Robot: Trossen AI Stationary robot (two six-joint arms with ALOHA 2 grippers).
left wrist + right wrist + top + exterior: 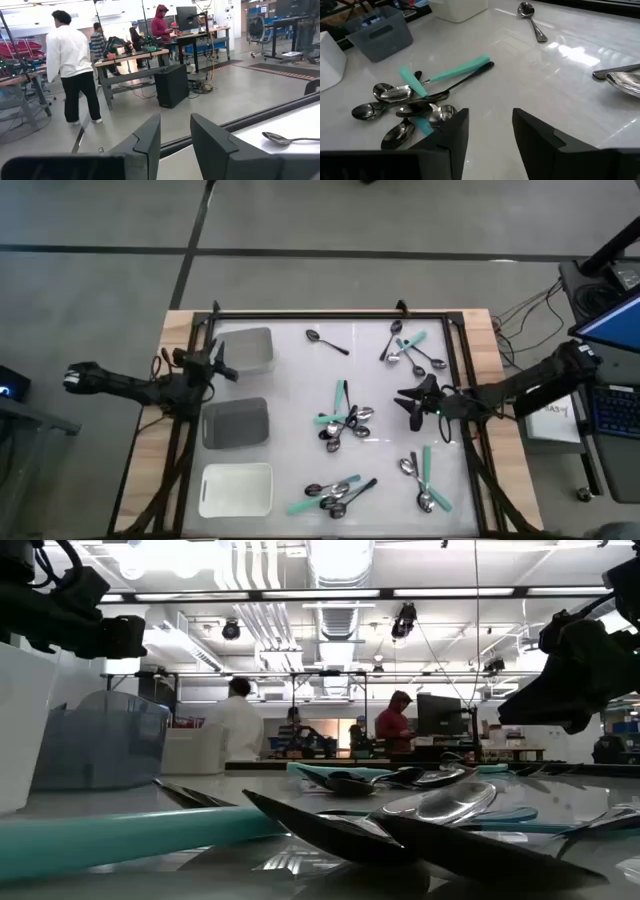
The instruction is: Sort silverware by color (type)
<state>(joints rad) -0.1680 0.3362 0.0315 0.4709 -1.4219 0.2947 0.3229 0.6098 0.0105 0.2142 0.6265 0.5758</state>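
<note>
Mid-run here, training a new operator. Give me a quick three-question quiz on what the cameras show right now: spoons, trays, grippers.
1. True or false: the dark grey tray already holds sorted spoons.
2. Which gripper is over the spoon area? A) left gripper B) right gripper C) both
3. Fill in: the lone black-handled spoon lies apart from the piles, at the table's ____ edge in the high view.

Key:
1. False. It shows empty, like the white tray and the light grey tray.
2. B. It sits open beside the central pile; the left one is open by the light grey tray.
3. Far (top).
</note>
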